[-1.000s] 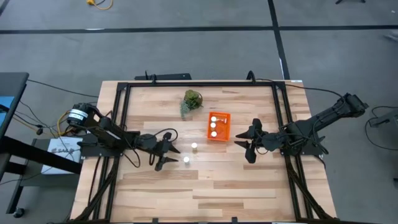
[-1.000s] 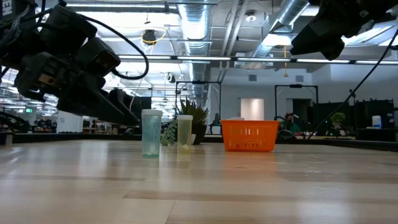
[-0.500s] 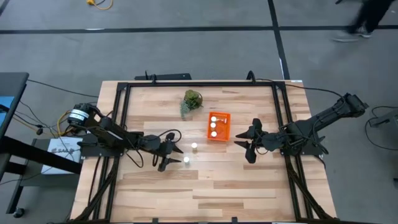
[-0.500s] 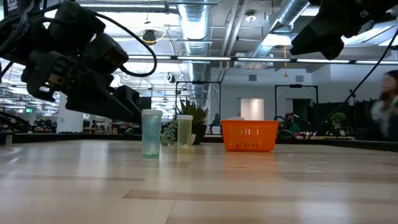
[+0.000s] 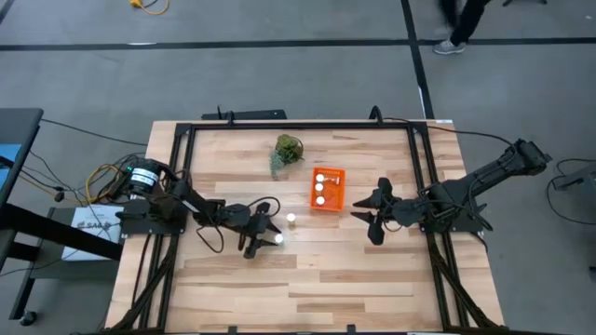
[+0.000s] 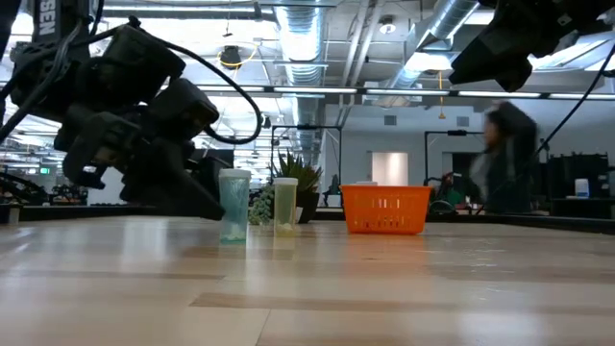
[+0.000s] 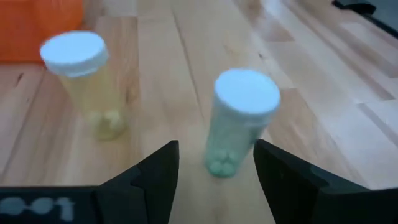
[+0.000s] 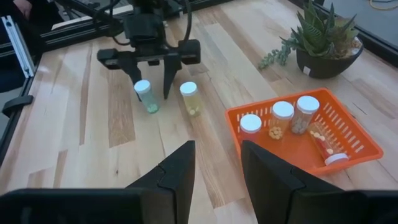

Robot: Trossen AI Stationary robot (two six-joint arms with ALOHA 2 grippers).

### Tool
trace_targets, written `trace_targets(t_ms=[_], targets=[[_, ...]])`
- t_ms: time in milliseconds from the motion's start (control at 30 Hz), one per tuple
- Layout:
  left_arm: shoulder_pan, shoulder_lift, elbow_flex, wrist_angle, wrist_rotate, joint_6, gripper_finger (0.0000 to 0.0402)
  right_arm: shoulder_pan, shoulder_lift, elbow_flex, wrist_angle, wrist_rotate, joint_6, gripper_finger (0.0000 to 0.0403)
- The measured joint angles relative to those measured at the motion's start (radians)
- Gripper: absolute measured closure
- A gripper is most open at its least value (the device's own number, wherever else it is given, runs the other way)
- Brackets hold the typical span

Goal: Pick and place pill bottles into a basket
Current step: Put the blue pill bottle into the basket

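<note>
Pill bottles are split between the basket and the bare wooden surface. Two bottles stand upright on the surface, and the left hand is about half open around one of them, the greenish bottle, which sits between the fingers without either finger clearly touching it. Just beyond that hand and to one side stands the yellowish bottle, close to the greenish one but apart from it, between the left hand and the orange basket. The level view across the surface shows both bottles upright side by side, with the left hand's dark bulk directly beside the greenish one.

Inside the basket, the right wrist view shows three bottles standing upright in a row and a fourth bottle lying on its side along the basket floor. The right hand hovers just beside the basket, on the side away from the left hand, its fingers partly open and holding nothing. A potted plant sits beyond the basket, well apart from both hands.
</note>
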Motion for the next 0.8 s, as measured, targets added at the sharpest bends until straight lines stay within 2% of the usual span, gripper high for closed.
trace_targets(t_ms=[800], targets=[[0.013,0.000,0.041,0.026,0.045,0.088,0.0204,0.000,0.000,0.000,0.000,-0.003,0.000,0.0280]])
